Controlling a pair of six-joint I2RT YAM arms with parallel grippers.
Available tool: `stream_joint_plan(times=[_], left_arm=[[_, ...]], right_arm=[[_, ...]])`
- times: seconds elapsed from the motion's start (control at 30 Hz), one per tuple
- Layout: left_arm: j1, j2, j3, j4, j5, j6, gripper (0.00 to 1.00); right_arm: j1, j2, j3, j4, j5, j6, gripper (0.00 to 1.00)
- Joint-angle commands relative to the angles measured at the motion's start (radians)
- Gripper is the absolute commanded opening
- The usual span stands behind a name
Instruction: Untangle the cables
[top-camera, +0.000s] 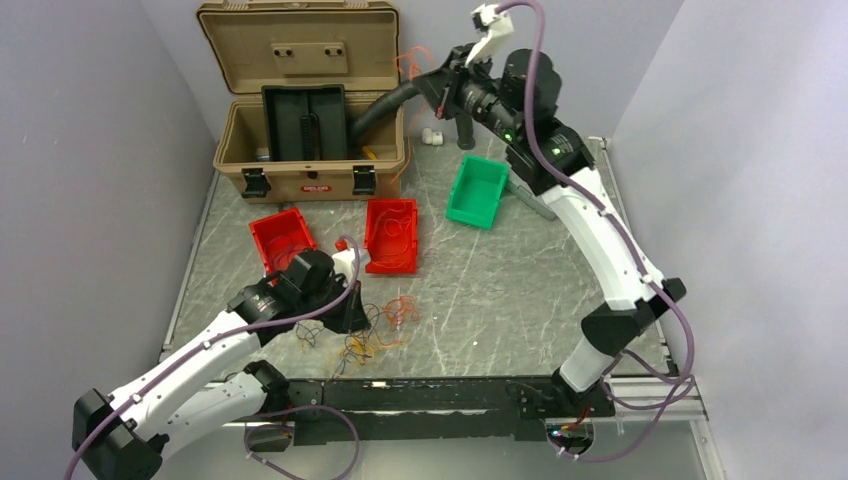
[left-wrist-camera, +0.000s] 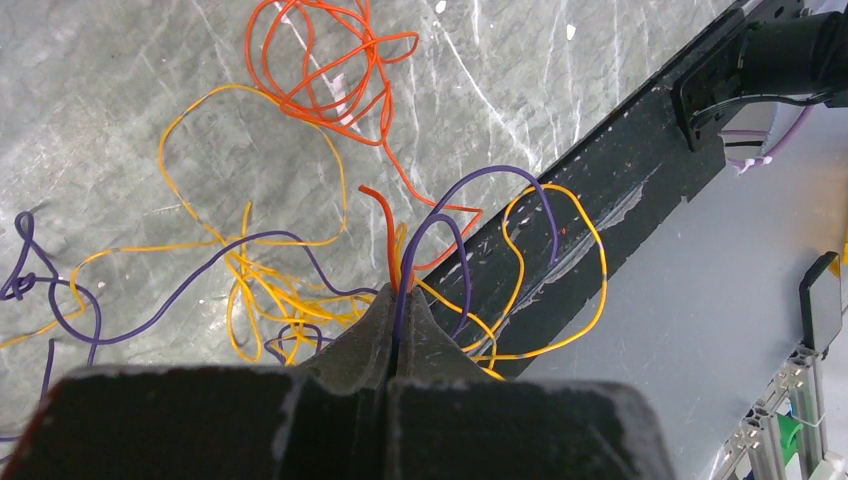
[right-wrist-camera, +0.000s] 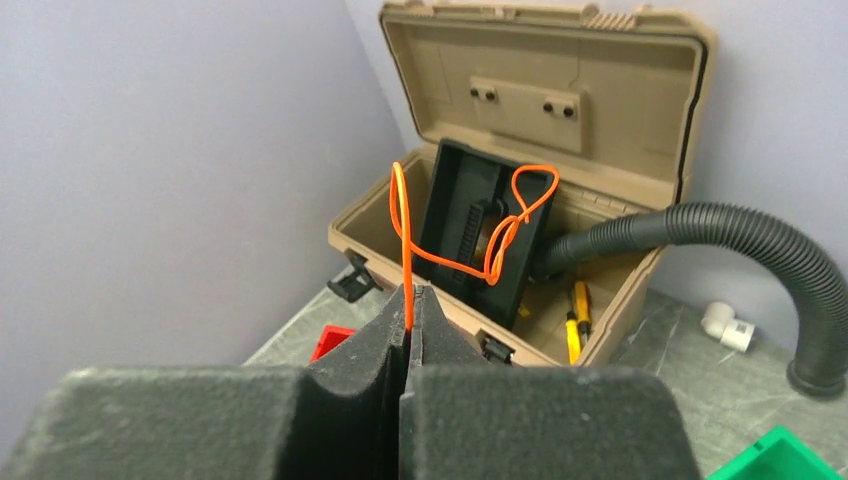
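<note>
Two red bins (top-camera: 264, 230) (top-camera: 392, 267), one green bin (top-camera: 478, 190), one tan toolbox (top-camera: 300, 40), one black ribbed hose (top-camera: 385, 105), two robot arms (top-camera: 200, 360) (top-camera: 600, 230); thin cables (top-camera: 375, 330) too tangled to count.

Orange, yellow and dark purple across the thin cables (left-wrist-camera: 318, 72) — plain orange for the lone strand (right-wrist-camera: 402, 230). Grey marbling with white veins on the table (top-camera: 500, 290). Tan for the toolbox (right-wrist-camera: 560, 90), black for its tray (right-wrist-camera: 460, 200). Red for two bins (top-camera: 272, 222), green for a third bin (top-camera: 477, 190). Black and ribbed — the hose (right-wrist-camera: 760, 240). White with black joints on the arms (top-camera: 600, 240), purple along their leads (top-camera: 688, 335). Matte black on the left gripper (left-wrist-camera: 400, 300) and right gripper (right-wrist-camera: 410, 300).
</note>
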Motion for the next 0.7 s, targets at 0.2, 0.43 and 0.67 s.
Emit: stream_joint_plan(times=[0.2, 0.43, 0.67], left_arm=[[-0.003, -0.028, 0.031, -0.027, -0.047, 0.008, 0.00], [-0.003, -0.024, 0.023, -0.023, -0.046, 0.017, 0.00], [-0.004, -0.034, 0.018, -0.030, -0.048, 0.020, 0.00]], right_arm=[[0.007, 0.055, -0.151, 0.110, -0.025, 0.017, 0.00], [0.017, 0.054, -0.297, 0.167, -0.054, 0.004, 0.00], [0.024, 0.037, -0.518, 0.258, -0.077, -0.002, 0.00]])
